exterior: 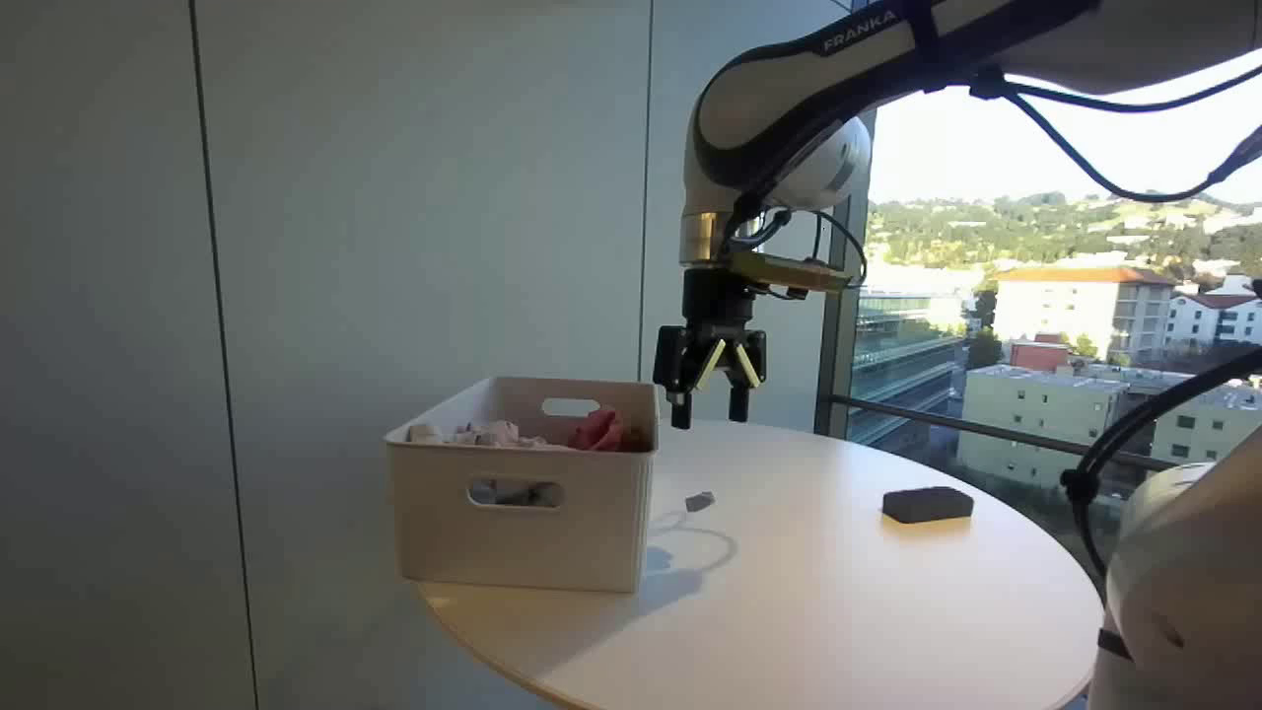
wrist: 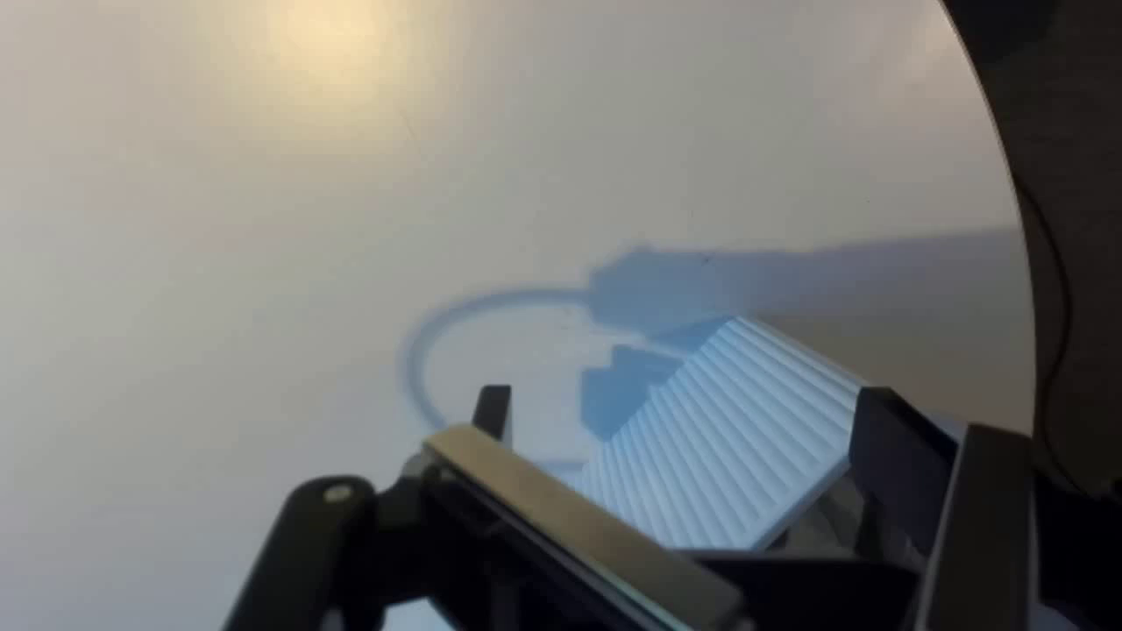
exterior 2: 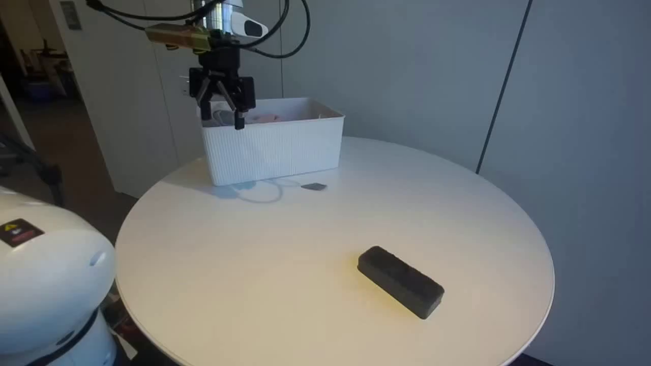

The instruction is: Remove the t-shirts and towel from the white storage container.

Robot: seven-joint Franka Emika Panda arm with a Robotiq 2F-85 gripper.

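Observation:
The white storage container (exterior: 523, 542) stands near the table's edge, its long ribbed wall (exterior 2: 274, 152) facing the robot's side. Inside, a pale pinkish cloth (exterior: 498, 434) and a red cloth (exterior: 598, 431) show over the rim; a grey cloth (exterior 2: 223, 118) is partly behind the fingers. Which are t-shirts and which the towel, I cannot tell. My gripper (exterior: 710, 408) points down beside the ribbed wall at about rim height or slightly above. In the wrist view the jaws stand wide apart, the gripper (wrist: 684, 421) open and holding nothing, with ribbed wall visible beyond. The container's floor is hidden.
A black block (exterior 2: 401, 280) lies on the round white table (exterior 2: 254, 284), away from the container. Near the ribbed wall is a small flat grey piece (exterior: 699, 501). A wall panel (exterior: 424, 247) rises behind the container, and a window stands beyond the table.

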